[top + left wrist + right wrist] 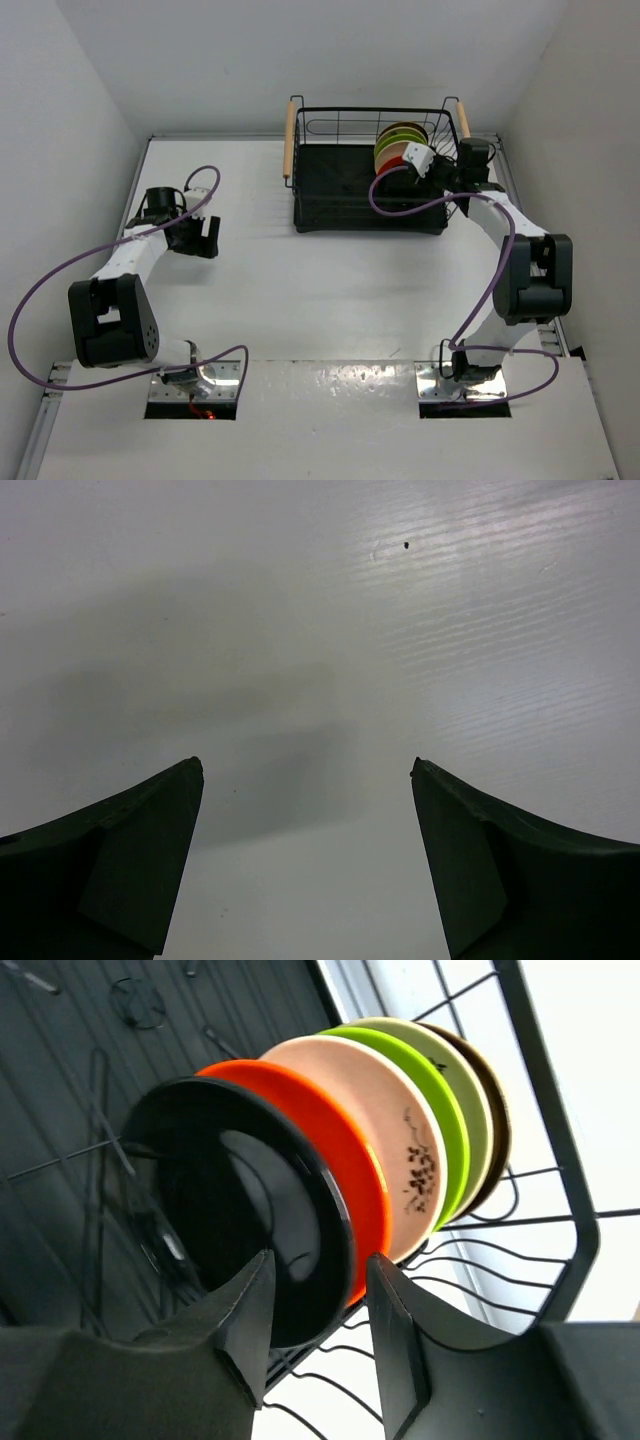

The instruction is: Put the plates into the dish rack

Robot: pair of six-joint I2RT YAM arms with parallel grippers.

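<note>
So the dish rack (330, 195) sits at the far side of the tabletop (300, 290), right of centre. All six plates (400, 145) stand on edge in a row at its right end, faces parallel, packed close.

Wrist view shows the black plate (250, 1210) at the near end of the row, with the orange one (330, 1150) right behind it. Then comes the cream floral (385, 1130), the lime green (440, 1110) and two more.

The right gripper (318, 1265) has its fingers either side of the black plate's lower rim. They're parted with a visible gap, so to me it looks let go, not pinched.

The plate's edge runs straight into that gap, so I'd guess the clean exit is backing out along the plate's own plane without nudging the orange one.

The left gripper (305, 770) is well apart on the other side. Its fingers are spread wide over the tabletop with nothing between them.
</note>
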